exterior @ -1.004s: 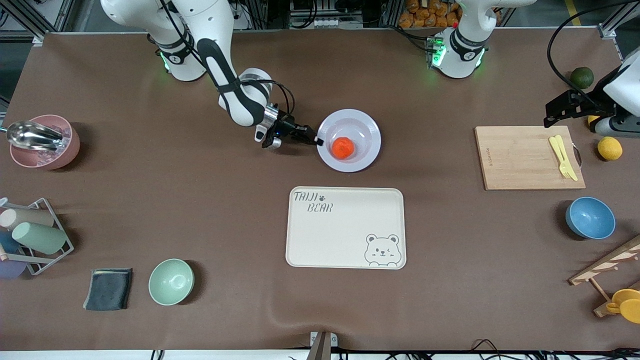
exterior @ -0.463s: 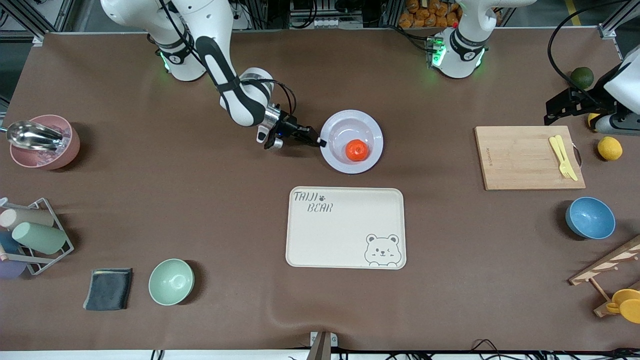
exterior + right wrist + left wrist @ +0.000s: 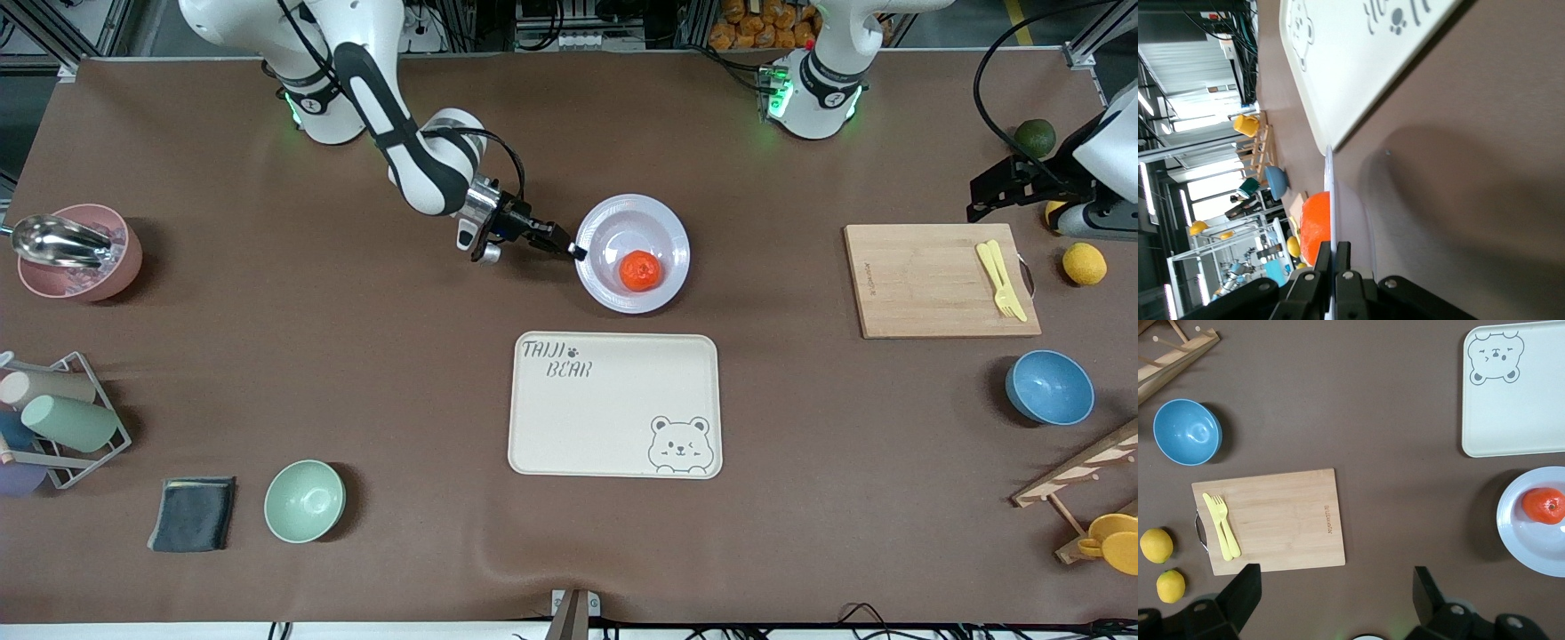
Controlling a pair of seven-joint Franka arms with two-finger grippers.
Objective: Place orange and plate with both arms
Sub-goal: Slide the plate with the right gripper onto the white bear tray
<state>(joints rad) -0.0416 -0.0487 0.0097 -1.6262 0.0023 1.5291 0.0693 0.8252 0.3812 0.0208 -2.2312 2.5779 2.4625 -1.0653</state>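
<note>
**A:** Looking at the front view, you have the right gripper (image 3: 576,252) clenched on the rim of the plate (image 3: 662,227), just above the middle of the frame. The right wrist view shows the thin rim edge-on, running straight in between the pinched fingertips (image 3: 1343,257).

**B:** Where is the orange (image 3: 640,270)?

**A:** Inside the plate's shallow well, toward the lower side of it in the front view, with the plate's shadow spread under it as if it is lifted. I judge you hold the rim by its edge because a wide, flat plate gives a two-finger gripper nothing else to bite.

**B:** And my other arm?

**A:** Your left gripper (image 3: 1338,600) waits at the right edge of the front view with its fingers spread and nothing between them, over bare counter (image 3: 356,373) beside the cutting board (image 3: 933,280).

**B:** Anything about the surfaces to mind?

**A:** The plate is pale lavender-white and glossy, so I expect that rim to be slippery. The orange is round, slightly flattened and shiny, with a dimple on top; it could roll if you tilt the plate. The cream tray (image 3: 613,404) with the bear drawing, lower centre, looks matte and flat, with rounded corners.
</note>
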